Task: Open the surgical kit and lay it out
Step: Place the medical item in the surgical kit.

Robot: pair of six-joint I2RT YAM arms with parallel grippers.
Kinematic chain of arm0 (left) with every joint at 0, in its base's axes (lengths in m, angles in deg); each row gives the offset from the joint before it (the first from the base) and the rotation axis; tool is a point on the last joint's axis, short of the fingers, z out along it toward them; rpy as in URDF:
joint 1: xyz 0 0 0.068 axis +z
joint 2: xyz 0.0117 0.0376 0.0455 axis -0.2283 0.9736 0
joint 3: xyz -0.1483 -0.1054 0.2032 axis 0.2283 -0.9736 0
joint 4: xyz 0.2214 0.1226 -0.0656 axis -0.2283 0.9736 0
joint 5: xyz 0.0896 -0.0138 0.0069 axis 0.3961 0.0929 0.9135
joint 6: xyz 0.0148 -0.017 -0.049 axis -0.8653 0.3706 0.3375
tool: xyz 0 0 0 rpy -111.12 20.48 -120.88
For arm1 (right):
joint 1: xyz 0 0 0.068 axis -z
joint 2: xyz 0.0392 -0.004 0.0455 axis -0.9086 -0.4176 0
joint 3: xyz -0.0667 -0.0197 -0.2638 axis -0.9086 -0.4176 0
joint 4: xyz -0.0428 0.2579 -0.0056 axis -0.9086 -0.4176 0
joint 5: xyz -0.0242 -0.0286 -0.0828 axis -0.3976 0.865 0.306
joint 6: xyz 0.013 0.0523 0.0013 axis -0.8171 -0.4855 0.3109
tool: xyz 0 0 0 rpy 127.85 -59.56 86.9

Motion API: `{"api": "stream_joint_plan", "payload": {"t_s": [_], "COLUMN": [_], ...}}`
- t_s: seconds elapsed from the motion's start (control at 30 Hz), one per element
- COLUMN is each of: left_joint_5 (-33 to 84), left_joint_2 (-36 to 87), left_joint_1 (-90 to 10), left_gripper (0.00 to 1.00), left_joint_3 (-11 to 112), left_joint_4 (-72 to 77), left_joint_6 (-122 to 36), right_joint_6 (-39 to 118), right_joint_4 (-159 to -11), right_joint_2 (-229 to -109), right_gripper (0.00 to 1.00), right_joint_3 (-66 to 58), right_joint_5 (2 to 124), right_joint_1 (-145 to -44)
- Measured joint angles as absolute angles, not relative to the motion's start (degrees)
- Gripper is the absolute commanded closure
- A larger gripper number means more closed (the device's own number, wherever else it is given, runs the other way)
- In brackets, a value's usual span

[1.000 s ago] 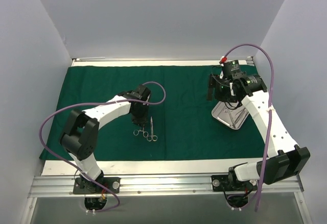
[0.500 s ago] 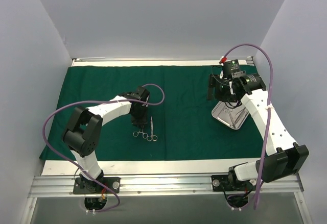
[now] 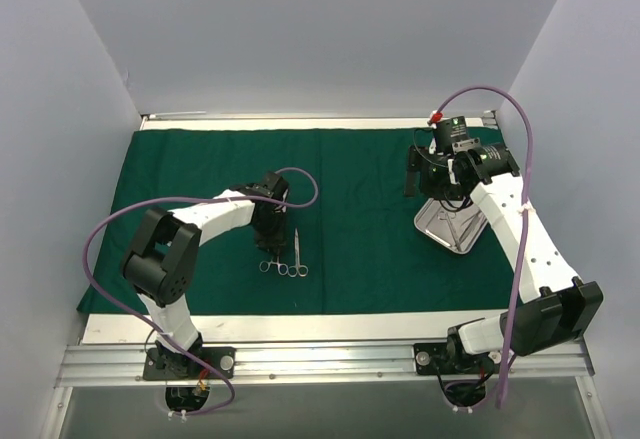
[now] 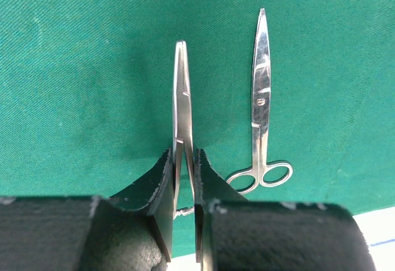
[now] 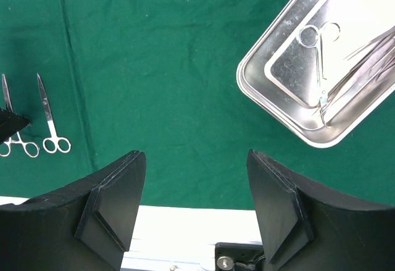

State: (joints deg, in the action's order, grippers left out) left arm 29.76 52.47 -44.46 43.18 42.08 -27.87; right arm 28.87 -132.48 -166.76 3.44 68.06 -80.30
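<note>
A dark green cloth point(image 3: 360, 174) lay spread flat over most of a white table point(image 3: 300, 327), seen from above with two white robot arms reaching in from the near edge. The left gripper point(image 3: 270, 242) was down at the cloth, left of the middle, its jaws nearly together and pinching a thin silver ring-handled instrument point(image 4: 182, 98) by the shanks just ahead of the rings. The wrist view showed that instrument's tip pointing away from the fingers point(image 4: 157, 178). Whether it rested on the cloth or sat just above it could not be told. Just beside it on its right, and not touching it, a second ring-handled instrument point(image 4: 260, 98) lay flat on the cloth, parallel to the first. Its tip pointed to the far side and its rings toward the near edge. On the right side of the cloth sat a small shiny steel tray point(image 5: 284, 107), turned at an angle. Inside it were one ring-handled instrument point(image 5: 320, 55) and a bundle of further thin silver instruments point(image 5: 370, 61), which overlapped too much to count. The right gripper point(image 5: 196, 157) hung above the cloth on the left of the tray, its jaws spread wide and holding nothing.
</note>
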Motion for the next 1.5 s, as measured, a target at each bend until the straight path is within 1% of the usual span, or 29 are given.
{"api": "stream_joint_plan", "payload": {"t_s": [0.1, 0.23, 0.43, 0.57, 0.6, 0.63, 0.83, 1.0, 1.23, 1.33, 1.5], "left_joint_5": [29.30, 28.64, 27.83, 27.59, 27.59, 27.64, 27.31, 27.18, 27.20, 27.20, 27.18], "left_joint_2": [52.44, 52.40, 51.35, 51.09, 50.94, 50.78, 50.06, 49.89, 49.47, 49.47, 49.03], "left_joint_1": [-44.18, -43.76, -43.15, -42.91, -42.80, -42.69, -42.23, -42.23, -42.21, -41.99, -41.45], "left_gripper": [0.95, 0.87, 0.87, 0.79, 0.74, 0.72, 0.65, 0.63, 0.63, 0.65, 0.73], "left_joint_3": [42.96, 42.70, 41.15, 40.71, 40.52, 40.21, 39.20, 39.09, 38.55, 38.46, 37.78], "left_joint_4": [41.78, 41.47, 39.79, 39.33, 39.07, 38.78, 37.93, 37.78, 37.34, 37.28, 37.08], "left_joint_6": [-27.84, -27.67, -26.82, -26.40, -26.36, -26.34, -26.40, -26.64, -26.79, -26.84, -27.06], "right_joint_6": [28.89, 28.89, 28.89, 28.89, 28.89, 28.89, 28.89, 28.89, 28.89, 28.89, 28.89], "right_joint_4": [-132.50, -132.50, -132.48, -132.48, -132.48, -132.48, -132.48, -132.48, -132.46, -132.46, -132.46], "right_joint_2": [-166.93, -167.17, -167.19, -167.19, -167.19, -167.19, -167.19, -167.22, -167.22, -167.22, -167.22], "right_gripper": [0.33, 0.33, 0.33, 0.33, 0.33, 0.33, 0.33, 0.33, 0.33, 0.33, 0.33], "right_joint_3": [3.44, 3.44, 3.44, 3.44, 3.44, 3.44, 3.44, 3.44, 3.44, 3.44, 3.42], "right_joint_5": [68.02, 67.93, 67.74, 67.45, 67.43, 67.41, 67.01, 66.84, 66.34, 66.23, 65.99], "right_joint_1": [-80.30, -80.30, -80.30, -80.30, -80.30, -80.30, -80.30, -80.30, -80.30, -80.30, -80.30]}}
